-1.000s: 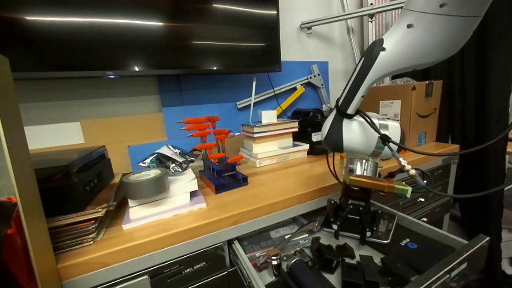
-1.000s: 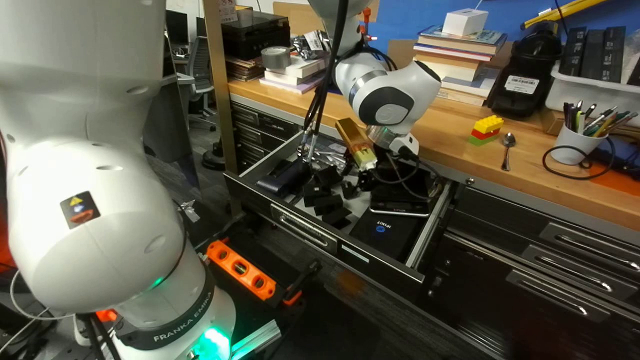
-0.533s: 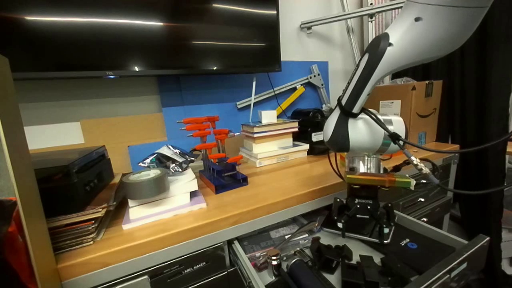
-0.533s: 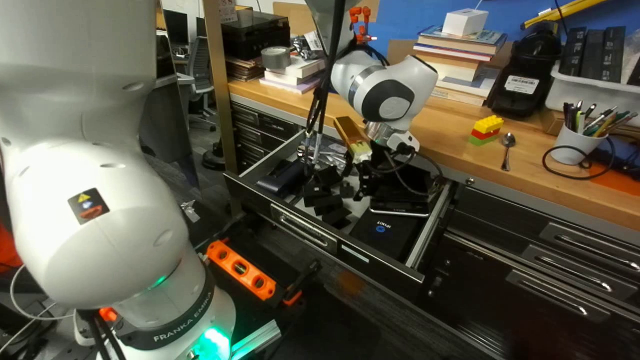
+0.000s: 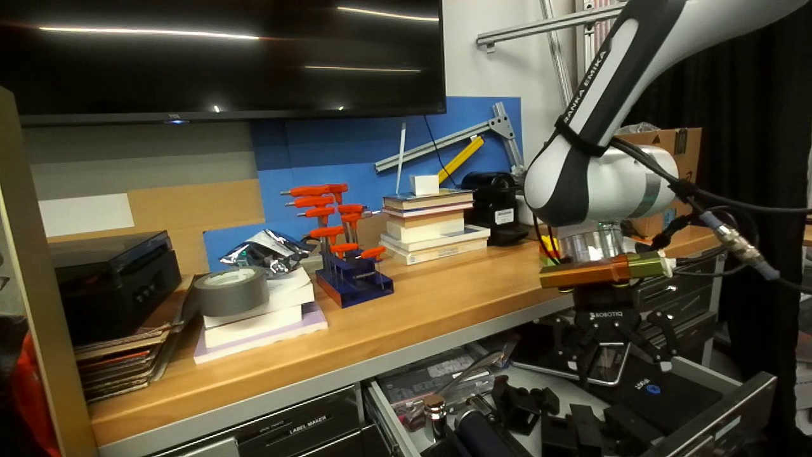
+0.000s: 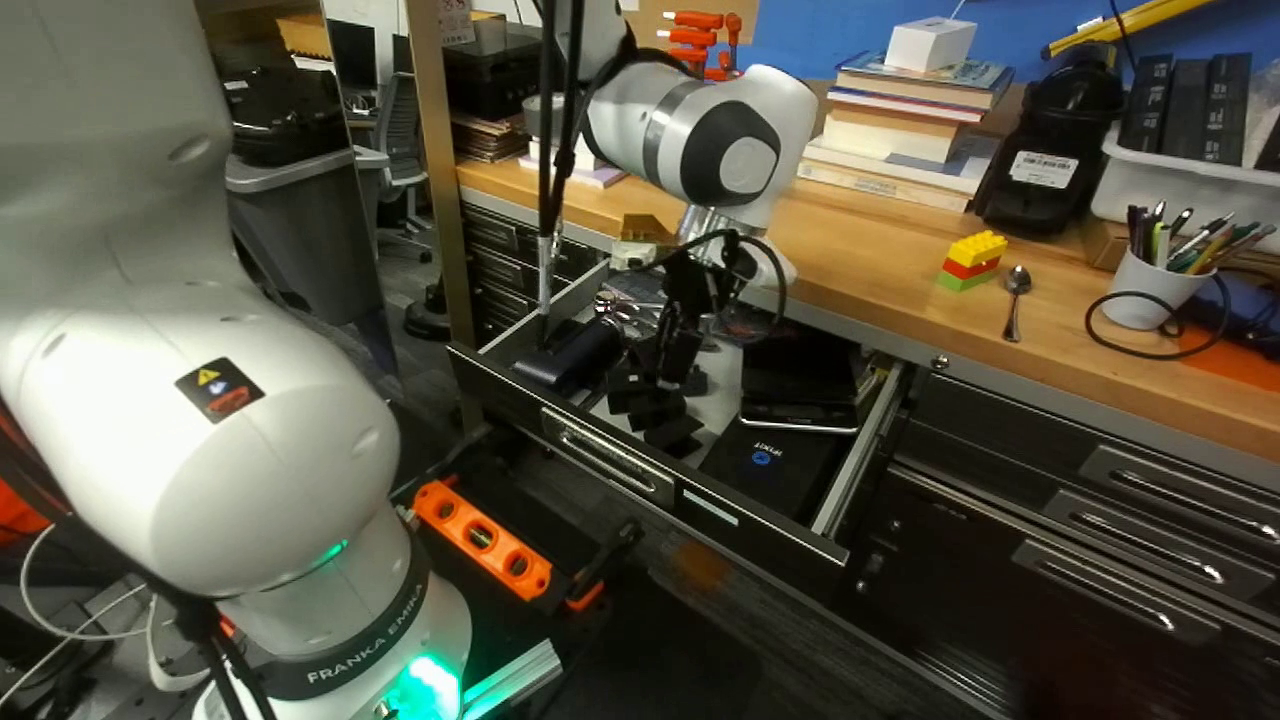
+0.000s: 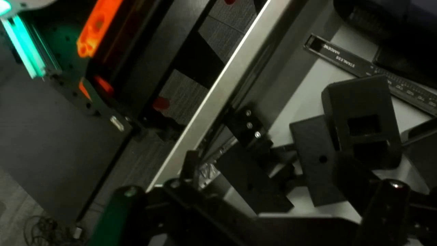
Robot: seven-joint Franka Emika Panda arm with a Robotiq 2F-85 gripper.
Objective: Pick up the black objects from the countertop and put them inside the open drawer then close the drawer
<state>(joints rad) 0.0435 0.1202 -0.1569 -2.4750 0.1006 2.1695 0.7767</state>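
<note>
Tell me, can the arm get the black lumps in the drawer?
Probably yes: the drawer is pulled out, the gripper hangs open over it, and nothing seems to block the black lumps.

The black objects (image 6: 655,412) lie bunched in the drawer (image 6: 650,468), matte and chunky, toward nine o'clock of its floor in an exterior view. In the wrist view I make out three best: a block (image 7: 315,171) with one round hole; at about half past one from it, a thicker lump (image 7: 358,102) with two squarish openings, overlapping its edge; and at eight o'clock, a long slab (image 7: 254,179) set slantwise. The drawer stands pulled well out in both exterior views, dark-fronted and pale inside. In an exterior view the countertop (image 5: 431,298), light-brown wood with a thick front edge, runs at ten o'clock from it.
</note>
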